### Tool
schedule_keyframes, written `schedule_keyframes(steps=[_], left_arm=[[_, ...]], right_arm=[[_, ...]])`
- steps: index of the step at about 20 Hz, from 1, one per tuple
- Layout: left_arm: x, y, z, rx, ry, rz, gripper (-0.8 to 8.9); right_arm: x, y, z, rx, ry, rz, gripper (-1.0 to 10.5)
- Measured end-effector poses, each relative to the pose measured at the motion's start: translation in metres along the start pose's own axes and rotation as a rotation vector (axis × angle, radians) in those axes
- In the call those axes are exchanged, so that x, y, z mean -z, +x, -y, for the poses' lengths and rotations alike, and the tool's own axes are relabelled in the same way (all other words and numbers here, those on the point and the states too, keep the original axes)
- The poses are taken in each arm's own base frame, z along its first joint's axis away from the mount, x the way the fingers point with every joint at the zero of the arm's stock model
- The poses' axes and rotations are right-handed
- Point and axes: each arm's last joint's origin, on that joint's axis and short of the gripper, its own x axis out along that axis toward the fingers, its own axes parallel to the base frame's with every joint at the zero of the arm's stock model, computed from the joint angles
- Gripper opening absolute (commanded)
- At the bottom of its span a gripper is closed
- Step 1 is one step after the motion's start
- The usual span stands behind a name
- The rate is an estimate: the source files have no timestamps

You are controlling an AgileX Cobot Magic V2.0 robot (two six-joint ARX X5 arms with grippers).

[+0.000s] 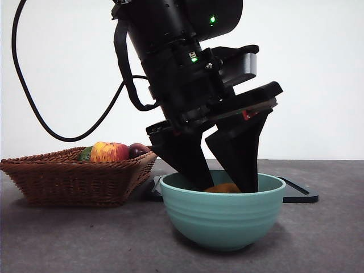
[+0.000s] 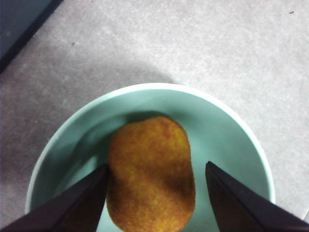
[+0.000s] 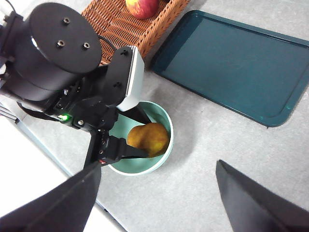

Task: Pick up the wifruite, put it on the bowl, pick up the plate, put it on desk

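Grey desk fills the lower frame. At centre, the left gripper dips into the bowl, jaws apart around the wifruite lying inside. Upper right in the right wrist view, a tray lies. The right gripper hangs high, jaws apart.

The right pincer hangs high above the bench, its two black jaws spread wide with nothing between them. Well below and ahead of it, the left pincer reaches down into the teal bowl, where the orange-brown wifruite lies; whether its jaws touch the fruit cannot be told. Beyond the bowl lies a dark teal tray, and beside that a wicker basket holding a red-and-yellow apple.
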Motion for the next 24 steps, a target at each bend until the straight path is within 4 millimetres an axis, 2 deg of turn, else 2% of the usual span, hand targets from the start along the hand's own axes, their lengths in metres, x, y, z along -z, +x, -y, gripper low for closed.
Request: schedule_keyframes(steps=[4,6,10,14,17,20,24], left_arm=[[-0.001,-0.004,0.001,0.001,0.001,0.011,3.22],[-0.004,-0.022,0.003,0.002,0.006,0.062,3.22],[-0.009,-0.079,-0.001,-0.007,-0.006,0.227,3.22],[-0.003,-0.136,-0.02,-0.048,-0.091,0.387,3.22],[0.012,-0.181,-0.039,-0.107,-0.165,0.481,3.22],[0.033,-0.212,-0.055,-0.173,-0.244,0.511,3.22],[0.062,-0.249,-0.061,-0.238,-0.308,0.564,3.21]], right_arm=[[0.0,0.0,0.0,0.0,0.0,0.0,3.8],[0.0,0.0,0.0,0.0,0.0,0.0,3.8],[0.0,0.0,0.0,0.0,0.0,0.0,3.8],[0.0,0.0,0.0,0.0,0.0,0.0,3.8],[0.0,0.0,0.0,0.0,0.0,0.0,3.8],[0.0,0.0,0.0,0.0,0.0,0.0,3.8],[0.0,0.0,0.0,0.0,0.0,0.0,3.8]])
